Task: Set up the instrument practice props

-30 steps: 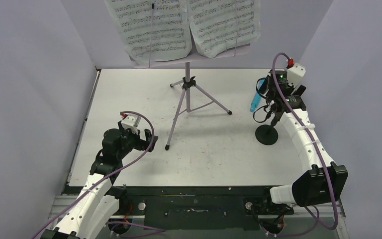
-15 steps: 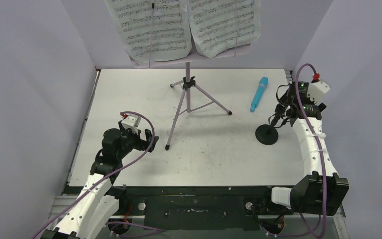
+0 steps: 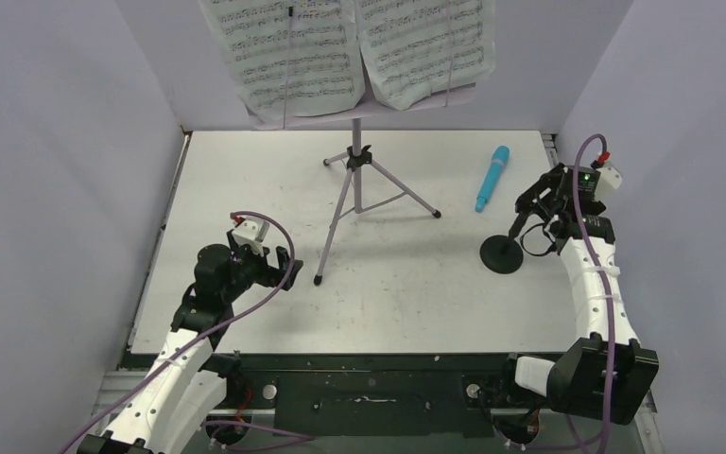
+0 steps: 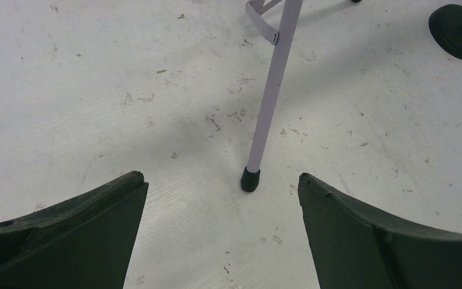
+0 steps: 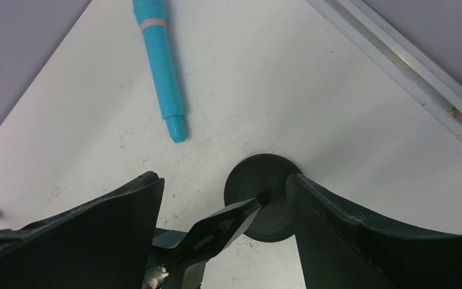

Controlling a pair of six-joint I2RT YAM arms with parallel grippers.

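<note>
The lilac tripod music stand (image 3: pixel 356 180) stands at the back middle and holds two white sheet-music pages (image 3: pixel 293 52) on its desk. The turquoise toy microphone (image 3: pixel 492 177) lies flat on the table, also in the right wrist view (image 5: pixel 159 66). The black mic stand's round base (image 3: pixel 499 253) sits in front of the microphone. My right gripper (image 3: pixel 537 204) is open over the mic stand. In the right wrist view the clip (image 5: pixel 216 232) lies between the spread fingers (image 5: pixel 222 180), above the base (image 5: pixel 264 208). My left gripper (image 4: pixel 221 180) is open and empty, just short of a tripod foot (image 4: pixel 250 179).
Grey walls close in the table on the left, back and right. A metal rail (image 5: pixel 409 66) runs along the table's right edge, close to the mic stand. The tripod's near leg (image 4: pixel 271 102) slants across in front of my left gripper.
My right gripper drew back from beside the microphone towards the right wall, then settled over the mic stand's top. The stand's base shifted slightly left. The left arm barely moved.
</note>
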